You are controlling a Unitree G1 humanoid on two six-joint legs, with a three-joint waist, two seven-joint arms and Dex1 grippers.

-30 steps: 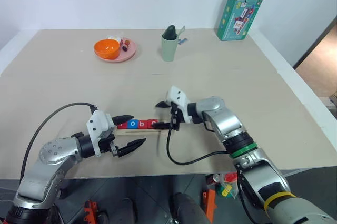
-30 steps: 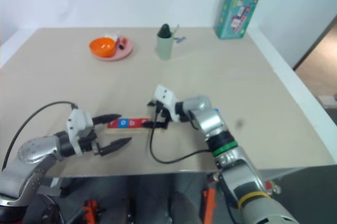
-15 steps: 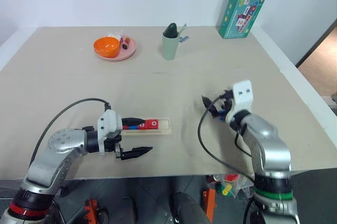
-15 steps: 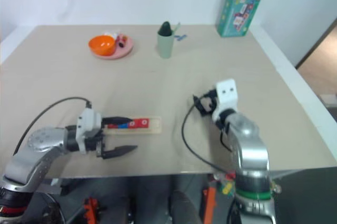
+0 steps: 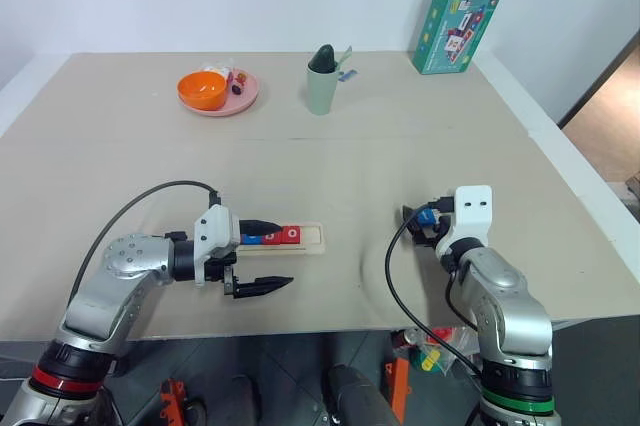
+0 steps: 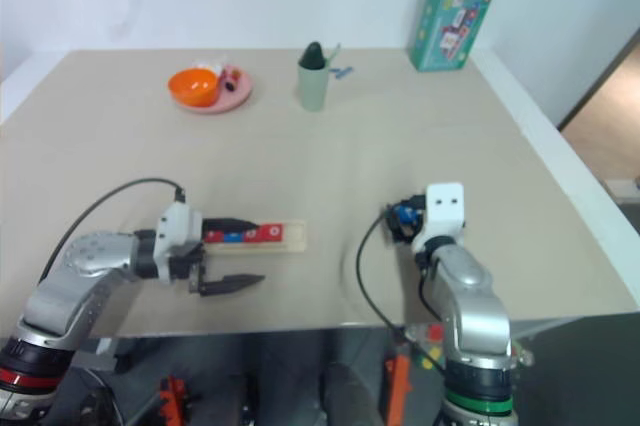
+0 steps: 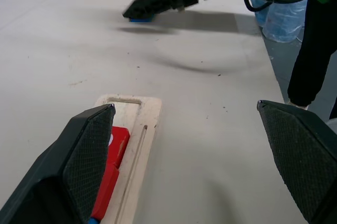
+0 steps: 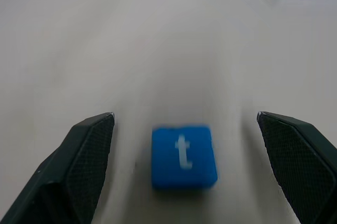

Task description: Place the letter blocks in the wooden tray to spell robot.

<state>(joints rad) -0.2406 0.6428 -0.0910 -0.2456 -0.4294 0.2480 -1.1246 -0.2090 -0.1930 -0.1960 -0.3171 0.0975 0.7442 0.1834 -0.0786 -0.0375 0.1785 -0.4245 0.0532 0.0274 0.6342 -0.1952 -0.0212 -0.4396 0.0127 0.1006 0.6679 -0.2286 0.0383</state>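
Since the blue t block (image 8: pixel 184 155) lies flat on the counter (image 5: pixel 400 146) between the right tool's (image 5: pixel 418 224) wide-open fingers, it looks light, rigid and slick, best pinched by opposite edges.

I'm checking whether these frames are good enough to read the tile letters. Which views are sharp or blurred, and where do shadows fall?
Right wrist view: the blue t block reads clearly, with the table beyond it soft. Left wrist view: the wooden tray is sharp, the red block shows only part of a letter, and the right gripper casts a dark shadow on the table. Left eye view: tiles in the tray too small to read.
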